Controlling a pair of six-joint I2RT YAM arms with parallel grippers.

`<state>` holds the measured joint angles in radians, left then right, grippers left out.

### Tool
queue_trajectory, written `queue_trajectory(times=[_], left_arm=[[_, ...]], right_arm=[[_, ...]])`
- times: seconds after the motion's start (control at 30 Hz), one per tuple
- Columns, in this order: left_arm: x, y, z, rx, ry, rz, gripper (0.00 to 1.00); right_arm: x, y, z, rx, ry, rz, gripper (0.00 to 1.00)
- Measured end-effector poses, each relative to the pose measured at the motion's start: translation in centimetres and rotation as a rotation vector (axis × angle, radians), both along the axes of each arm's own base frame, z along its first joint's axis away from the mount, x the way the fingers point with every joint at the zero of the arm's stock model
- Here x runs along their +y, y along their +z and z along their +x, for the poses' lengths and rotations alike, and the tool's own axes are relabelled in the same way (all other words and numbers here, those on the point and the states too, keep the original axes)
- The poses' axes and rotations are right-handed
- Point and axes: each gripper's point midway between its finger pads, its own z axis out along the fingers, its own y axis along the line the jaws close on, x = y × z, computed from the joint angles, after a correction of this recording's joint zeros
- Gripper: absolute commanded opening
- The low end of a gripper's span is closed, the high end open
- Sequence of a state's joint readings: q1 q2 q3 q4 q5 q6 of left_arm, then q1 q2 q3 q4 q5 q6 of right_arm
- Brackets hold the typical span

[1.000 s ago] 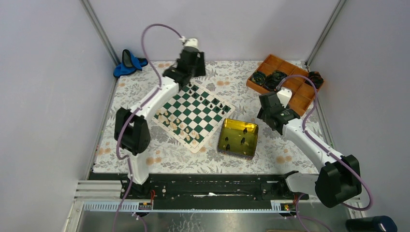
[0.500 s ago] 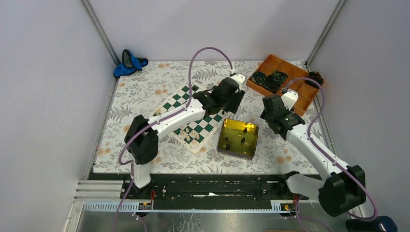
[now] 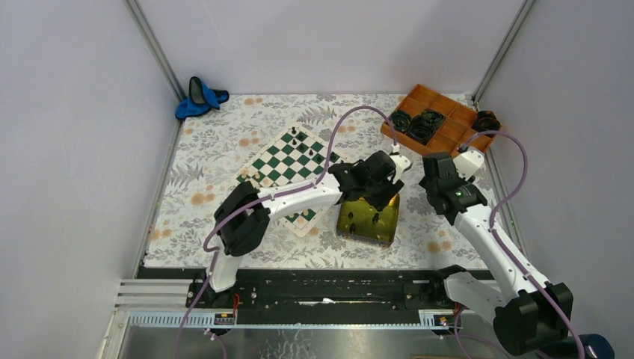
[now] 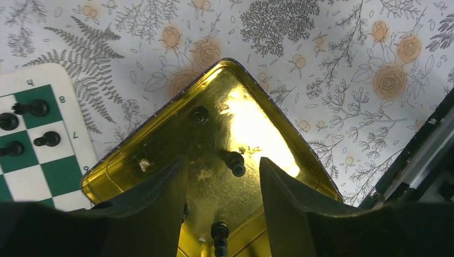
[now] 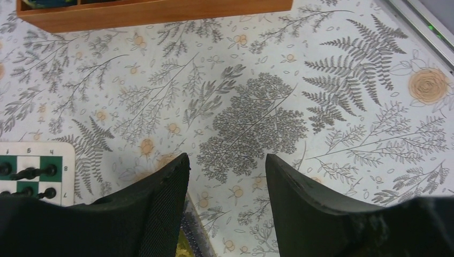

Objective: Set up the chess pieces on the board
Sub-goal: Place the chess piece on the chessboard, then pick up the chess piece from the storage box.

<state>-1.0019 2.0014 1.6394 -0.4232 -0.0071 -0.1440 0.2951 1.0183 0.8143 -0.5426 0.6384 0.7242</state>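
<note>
Flat square board, dark green and white checks inside a cream border, small numbers printed along one edge. Lies on the flowered cloth, turned corner-on, near half hidden in the overhead view. Tiny black pieces standing on the far rows, spread over neighbouring squares, each much smaller than its square. Cream pieces just showing at the near-left edge. Loose black pieces, at least three, scattered apart on the floor of the gold tin, just beside the board's right corner and off the board.
</note>
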Motion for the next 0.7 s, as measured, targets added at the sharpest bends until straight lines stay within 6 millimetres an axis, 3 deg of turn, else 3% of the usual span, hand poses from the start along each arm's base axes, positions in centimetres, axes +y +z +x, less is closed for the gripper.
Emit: queue_trajectory(times=[0.3,0.7], left_arm=[[-0.4,-2.5,-0.6,0.037,-0.017,0.026,0.53],[-0.8,-6.5,0.7,0.044,0.101,0.026,0.48]], right_arm=[[-0.8,-0.1,-0.4,0.002,-0.026,0.005,0.60],[-0.9,-0.2,-0.7,0.013,-0.022,-0.002,0.60]])
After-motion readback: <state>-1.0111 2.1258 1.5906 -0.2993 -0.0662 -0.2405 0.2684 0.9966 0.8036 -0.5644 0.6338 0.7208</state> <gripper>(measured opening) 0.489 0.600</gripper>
